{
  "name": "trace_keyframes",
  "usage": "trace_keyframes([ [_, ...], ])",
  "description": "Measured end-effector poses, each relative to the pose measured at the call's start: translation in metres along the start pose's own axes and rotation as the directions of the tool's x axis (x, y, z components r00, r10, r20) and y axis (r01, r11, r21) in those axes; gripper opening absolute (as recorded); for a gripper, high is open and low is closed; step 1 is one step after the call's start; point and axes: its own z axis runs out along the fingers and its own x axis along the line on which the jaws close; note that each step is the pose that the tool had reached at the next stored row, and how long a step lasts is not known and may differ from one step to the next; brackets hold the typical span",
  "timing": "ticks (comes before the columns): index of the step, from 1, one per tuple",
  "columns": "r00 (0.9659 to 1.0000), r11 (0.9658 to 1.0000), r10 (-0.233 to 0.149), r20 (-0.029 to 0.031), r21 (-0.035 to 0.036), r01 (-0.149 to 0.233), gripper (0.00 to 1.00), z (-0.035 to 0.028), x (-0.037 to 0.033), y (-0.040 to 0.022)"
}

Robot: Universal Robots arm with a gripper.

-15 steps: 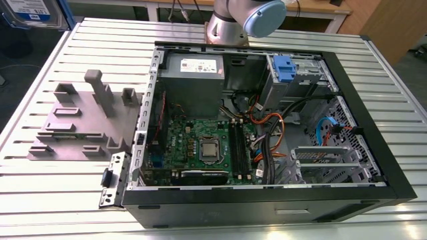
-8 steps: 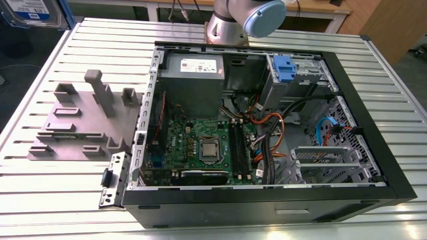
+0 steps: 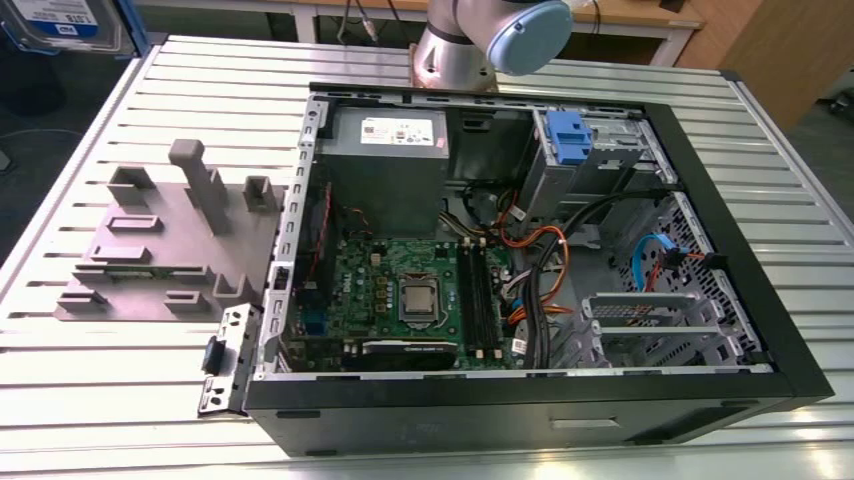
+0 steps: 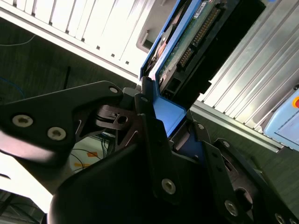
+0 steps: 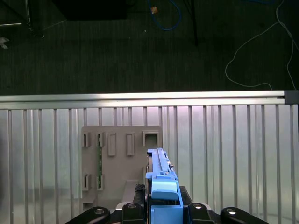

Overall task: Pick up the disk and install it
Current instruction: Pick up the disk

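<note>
The disk (image 5: 161, 179) is held clamped between the jaws of the gripper (image 5: 163, 211) — long axis pointing straight out — at ten o'clock from the computer case (image 3: 534, 405) in the exterior view.

So the disk (image 3: 64, 22) is up in the air, at the top corner on the exterior view's left. You can just catch its white-and-blue label with the blue bracket framing it. In the second wrist view the disk (image 4: 196, 32) shows its green circuit-board side and a dark connector row, and the blue bracket end is pinched between the gripper (image 4: 170, 122) fingers. In the first wrist view it's edge-on, the disk (image 5: 160, 179) held above the slatted table (image 5: 233, 149).
</note>
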Motion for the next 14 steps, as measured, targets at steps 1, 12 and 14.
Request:
trace_keyframes([
  [1, 1.0, 1.0, 0.0, 0.0, 0.0, 0.0, 0.36, -0.0004, 0.0, 0.0],
  [12, 1.0, 1.0, 0.0, 0.0, 0.0, 0.0, 0.36, -0.0045, -0.0001, 0.0],
  [14, 1.0, 1.0, 0.0, 0.0, 0.0, 0.0, 0.36, -0.0055, -0.0002, 0.0],
])
